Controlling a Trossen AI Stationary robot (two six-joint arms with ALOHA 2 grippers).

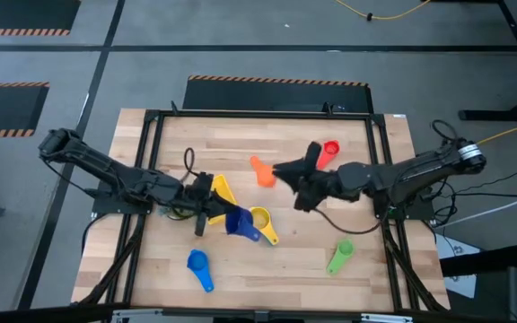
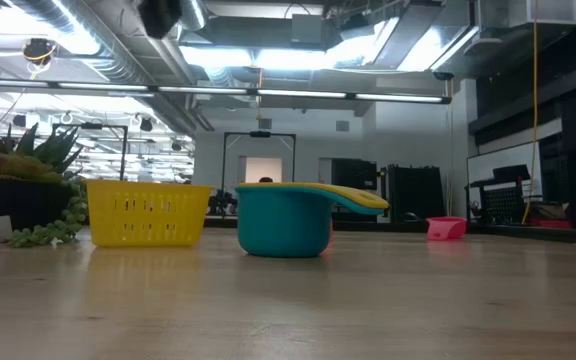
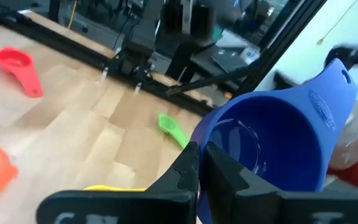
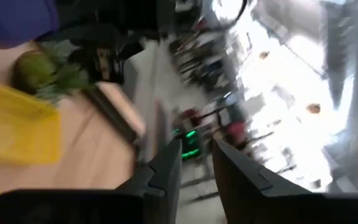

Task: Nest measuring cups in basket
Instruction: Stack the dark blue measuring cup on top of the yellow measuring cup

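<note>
My left gripper (image 1: 210, 213) (image 3: 199, 169) is shut on a dark blue measuring cup (image 1: 240, 222) (image 3: 272, 143) beside the yellow basket (image 1: 222, 189) (image 2: 148, 212). A yellow cup (image 1: 262, 219) sits nested in a teal cup (image 2: 286, 222) just right of it on the table. My right gripper (image 1: 281, 170) (image 4: 196, 163) hovers open and empty near the table's middle, between the orange cup (image 1: 261, 171) and the red cup (image 1: 328, 150) (image 2: 446, 228). A light blue cup (image 1: 200, 267) and a green cup (image 1: 339, 257) (image 3: 171, 128) lie near the near edge. My left gripper pinches the dark blue cup by its round wall at the rim (image 3: 205, 134), one finger inside the bowl and one outside. The cup is lifted clear and tipped on its side, with its handle (image 3: 332, 99) pointing away from the fingers.
A spiky green plant (image 2: 23, 170) (image 4: 45, 73) stands by the basket, under my left arm. A black frame (image 1: 258, 113) runs round the wooden table. Bare wood shows along the near edge between the light blue and green cups.
</note>
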